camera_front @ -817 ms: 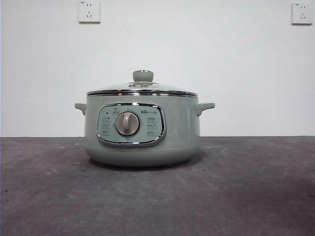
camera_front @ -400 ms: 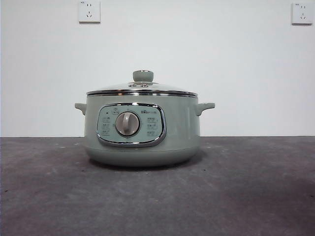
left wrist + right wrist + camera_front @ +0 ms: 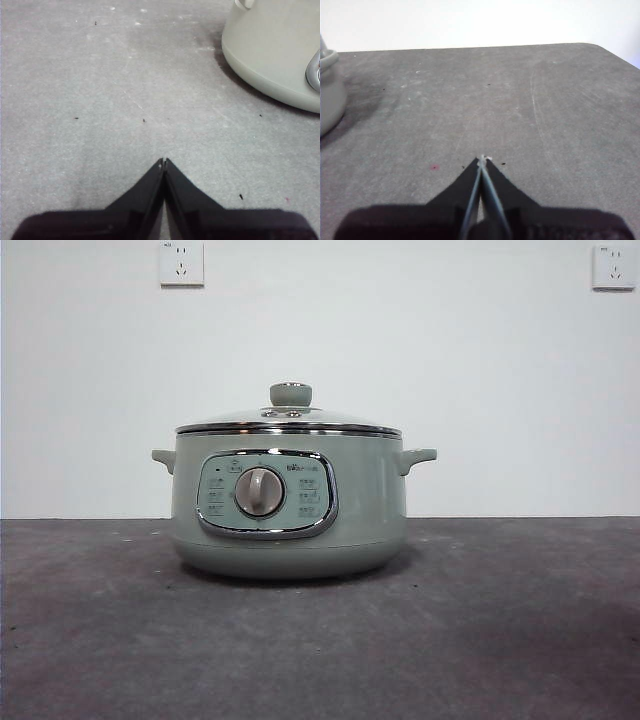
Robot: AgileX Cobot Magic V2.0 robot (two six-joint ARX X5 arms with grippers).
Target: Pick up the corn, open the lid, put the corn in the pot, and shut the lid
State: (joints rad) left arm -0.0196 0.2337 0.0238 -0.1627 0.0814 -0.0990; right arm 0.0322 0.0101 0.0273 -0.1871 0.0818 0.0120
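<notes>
Green pot (image 3: 288, 502) on the grey table (image 3: 500, 640), glass lid (image 3: 288, 420) shut tight on top, corn most likely inside already. No corn in any view. Left gripper (image 3: 163, 161) pinched together, holding nothing, near the pot. Right gripper (image 3: 482, 159) pinched together too, over bare table, at rest, job looks done

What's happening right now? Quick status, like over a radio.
Left gripper shut, empty, over bare table beside pot. Right gripper shut, empty. Lid on pot. Corn not in view. Nothing in the way.
</notes>
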